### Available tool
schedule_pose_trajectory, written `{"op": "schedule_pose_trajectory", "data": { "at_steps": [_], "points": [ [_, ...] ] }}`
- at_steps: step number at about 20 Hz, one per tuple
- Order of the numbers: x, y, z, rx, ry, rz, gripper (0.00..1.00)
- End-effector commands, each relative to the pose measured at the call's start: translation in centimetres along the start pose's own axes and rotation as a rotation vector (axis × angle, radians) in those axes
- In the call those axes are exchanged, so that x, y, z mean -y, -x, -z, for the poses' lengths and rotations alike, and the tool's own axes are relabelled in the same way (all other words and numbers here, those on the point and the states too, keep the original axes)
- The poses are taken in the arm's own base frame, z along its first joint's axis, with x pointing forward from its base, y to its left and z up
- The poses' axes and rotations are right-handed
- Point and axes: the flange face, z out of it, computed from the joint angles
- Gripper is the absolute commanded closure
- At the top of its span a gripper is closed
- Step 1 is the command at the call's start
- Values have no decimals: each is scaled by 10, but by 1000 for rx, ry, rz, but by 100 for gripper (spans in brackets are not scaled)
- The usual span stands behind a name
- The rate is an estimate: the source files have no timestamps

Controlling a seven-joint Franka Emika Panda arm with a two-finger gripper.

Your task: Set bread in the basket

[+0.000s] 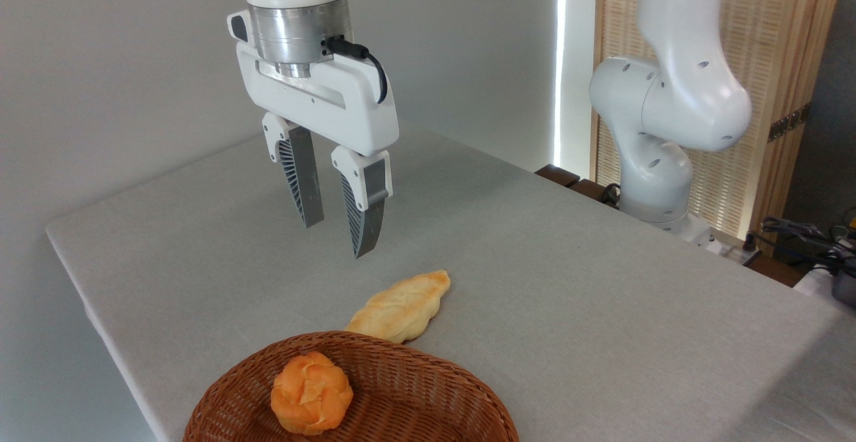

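Bread [401, 307], a pale golden braided loaf with tapered ends, lies flat on the grey table [568, 281], its near end just behind the far rim of the basket [414, 375]; whether they touch cannot be told. It sits below and to the right of the gripper [338, 238], which hangs in the air well clear of it. The jaws stand fully open with nothing between them, a wide gap showing between the two ribbed grey fingers [302, 181], which point down at the tabletop. The basket is a shallow oval of reddish-brown woven wicker at the near edge of the table. Inside it rests a round bun [311, 393], deeper orange and knotted on top. The table covering looks like a matte, finely textured cloth.
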Motion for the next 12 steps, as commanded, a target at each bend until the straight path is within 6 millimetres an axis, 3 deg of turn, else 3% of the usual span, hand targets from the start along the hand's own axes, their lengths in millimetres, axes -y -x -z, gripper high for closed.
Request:
{"op": "schedule_pose_trajectory", "data": {
  "at_steps": [1,12],
  "points": [
    [-7,-1,-3,46,37,-1,0],
    [-5,3,3,38,30,-1,0]
  ]
}}
